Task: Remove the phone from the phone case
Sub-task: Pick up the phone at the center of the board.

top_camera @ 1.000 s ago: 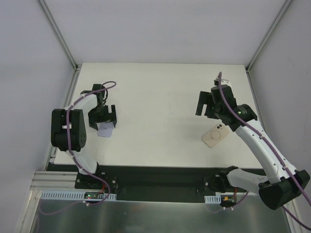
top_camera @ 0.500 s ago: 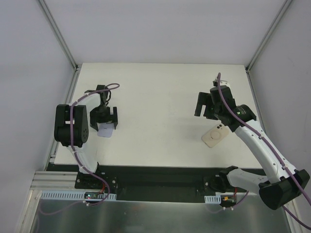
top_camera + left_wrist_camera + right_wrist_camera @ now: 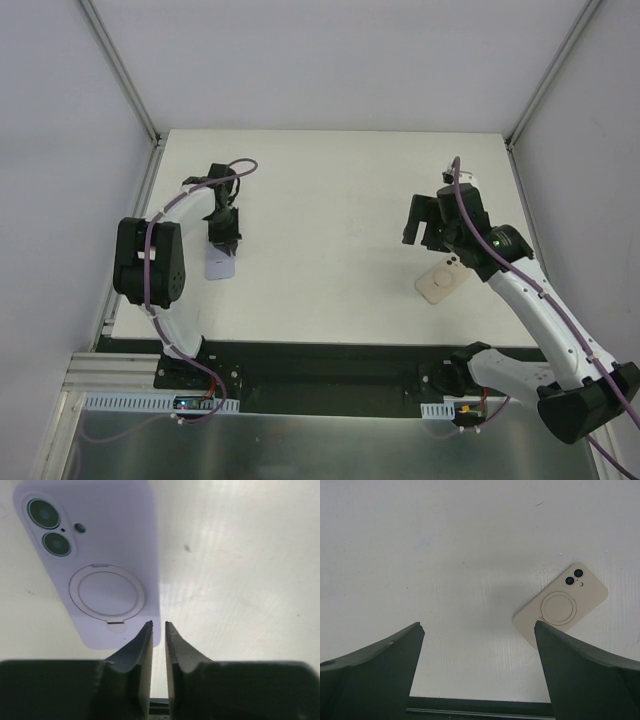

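A lavender phone case [image 3: 220, 264] lies back-up at the left of the table, with a ring and two camera lenses [image 3: 50, 530] showing on it. In the left wrist view the lavender case [image 3: 95, 565] fills the upper left. My left gripper [image 3: 223, 236] [image 3: 158, 625] hovers over its right edge, shut with nothing between its fingers. A beige phone case [image 3: 442, 279] [image 3: 560, 605] lies back-up at the right, also with a ring and lenses. My right gripper [image 3: 425, 224] [image 3: 479, 629] hangs open just beyond it, empty.
The white table [image 3: 330, 200] is walled by grey panels left, right and behind. Its near edge meets a black rail [image 3: 330, 357] where the arm bases sit.
My left gripper has shut from wide open and drawn back toward the far side, uncovering the lavender case. The right arm has barely moved.
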Motion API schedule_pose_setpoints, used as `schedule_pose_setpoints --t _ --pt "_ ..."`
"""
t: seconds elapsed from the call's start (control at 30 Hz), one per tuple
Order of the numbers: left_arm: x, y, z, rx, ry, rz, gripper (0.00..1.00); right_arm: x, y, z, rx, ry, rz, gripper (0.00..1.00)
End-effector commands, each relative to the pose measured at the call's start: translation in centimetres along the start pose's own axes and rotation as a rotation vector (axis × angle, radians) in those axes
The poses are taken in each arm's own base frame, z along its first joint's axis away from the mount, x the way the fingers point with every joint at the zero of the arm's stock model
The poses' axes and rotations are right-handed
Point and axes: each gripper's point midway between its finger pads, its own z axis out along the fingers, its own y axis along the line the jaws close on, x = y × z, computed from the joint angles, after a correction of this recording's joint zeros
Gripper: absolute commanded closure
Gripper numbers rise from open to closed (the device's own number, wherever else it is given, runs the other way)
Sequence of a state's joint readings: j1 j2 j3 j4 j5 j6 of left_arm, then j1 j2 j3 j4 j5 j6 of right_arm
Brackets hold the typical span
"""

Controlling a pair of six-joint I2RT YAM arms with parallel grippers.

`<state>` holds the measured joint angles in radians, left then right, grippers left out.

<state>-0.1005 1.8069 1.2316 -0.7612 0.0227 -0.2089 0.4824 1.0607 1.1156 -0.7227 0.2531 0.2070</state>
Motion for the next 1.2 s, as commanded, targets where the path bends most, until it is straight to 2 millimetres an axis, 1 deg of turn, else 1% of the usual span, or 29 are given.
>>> schedule_pose_setpoints --t 0.0,0.03,0.07,0.1,0.13,0.17,0.2,0.23,0.27,0.3,0.33,0.37,0.4,0.43,0.47,0.5,0.57,0.6,0.63,0.67,0.7,0.73,0.77,0.83,0.93,1.03,1.17 --pt "0.5 -4.6 -0.9 0.116 -0.042 0.072 0.96 -0.3 1.1 -0.3 -0.071 -0.034 0.024 0.04" --pt "1.0 -6.7 -1.3 0.137 -0.053 0.127 0.97 0.1 1.6 0.1 -0.102 -0.027 0.026 0.04" --pt "1.0 -7.7 -1.5 0.152 -0.060 0.147 0.98 -0.4 3.4 0.6 -0.190 -0.049 0.047 0.04" --pt "0.5 -9.3 -2.2 0.179 -0.080 0.174 0.98 0.6 3.6 1.7 -0.214 -0.016 0.109 0.04" --pt "0.7 -10.6 -2.3 0.208 -0.070 0.186 0.98 0.9 4.1 2.6 -0.241 0.011 0.145 0.04" --pt "1.1 -12.0 -2.5 0.219 -0.070 0.226 0.98 1.1 5.8 2.6 -0.334 0.047 0.172 0.03" --pt "0.8 -12.8 -2.9 0.231 -0.083 0.242 0.97 1.4 6.2 3.0 -0.344 0.070 0.216 0.03" --pt "1.0 -13.4 -3.1 0.243 -0.085 0.249 0.96 2.1 6.4 3.6 -0.345 0.101 0.224 0.03" --pt "1.1 -13.7 -3.4 0.249 -0.089 0.257 0.94 2.1 7.0 3.6 -0.371 0.111 0.232 0.03" --pt "1.1 -13.6 -3.6 0.246 -0.097 0.253 0.92 2.3 7.0 3.8 -0.370 0.116 0.232 0.03" --pt "0.9 -13.5 -4.3 0.244 -0.121 0.248 0.90 2.5 6.8 3.9 -0.365 0.120 0.234 0.03" --pt "0.4 -12.6 -4.5 0.194 -0.157 0.241 0.82 2.7 6.4 4.0 -0.347 0.119 0.231 0.03" --pt "0.3 -11.9 -4.6 0.168 -0.172 0.235 0.75 2.7 6.3 3.9 -0.340 0.116 0.226 0.03" --pt "0.0 -11.1 -5.2 0.139 -0.199 0.227 0.63 2.6 6.1 3.8 -0.335 0.112 0.222 0.03" --pt "-0.2 -10.3 -5.3 0.108 -0.212 0.215 0.55 2.6 5.8 3.8 -0.316 0.112 0.216 0.03" --pt "-0.5 -9.0 -5.1 0.073 -0.219 0.186 0.37 2.5 5.7 3.7 -0.310 0.111 0.215 0.03" --pt "-0.6 -7.5 -5.2 0.049 -0.224 0.148 0.19 2.5 5.5 3.6 -0.299 0.112 0.209 0.03" --pt "-0.4 -6.5 -4.7 0.026 -0.212 0.128 0.09 2.4 5.4 3.5 -0.296 0.110 0.209 0.03" --pt "-0.7 -5.1 -4.7 0.017 -0.214 0.084 0.04 2.4 5.4 3.5 -0.294 0.109 0.206 0.03" --pt "-0.4 -4.3 -4.2 0.008 -0.198 0.063 0.01 2.5 5.2 3.5 -0.284 0.111 0.204 0.03" --pt "-0.3 -3.6 -4.1 0.003 -0.191 0.046 0.01 2.5 5.2 3.5 -0.283 0.110 0.201 0.03" --pt "-0.5 -2.2 -3.9 -0.014 -0.188 0.007 0.01 2.7 5.0 3.5 -0.275 0.113 0.201 0.03" --pt "-0.4 -1.4 -3.5 -0.030 -0.176 -0.005 0.01 2.7 4.9 3.5 -0.271 0.112 0.200 0.03" --pt "0.0 0.3 -2.2 -0.073 -0.139 -0.038 0.01 2.7 4.9 3.5 -0.271 0.111 0.198 0.03" --pt "0.4 0.9 -1.0 -0.094 -0.096 -0.052 0.01 2.6 4.9 3.5 -0.272 0.110 0.197 0.03" --pt "0.3 1.8 -0.1 -0.151 -0.079 -0.074 0.01 2.4 5.2 3.4 -0.280 0.111 0.192 0.03" --pt "0.6 2.4 0.7 -0.168 -0.047 -0.092 0.01 2.3 5.0 3.3 -0.270 0.111 0.176 0.03"
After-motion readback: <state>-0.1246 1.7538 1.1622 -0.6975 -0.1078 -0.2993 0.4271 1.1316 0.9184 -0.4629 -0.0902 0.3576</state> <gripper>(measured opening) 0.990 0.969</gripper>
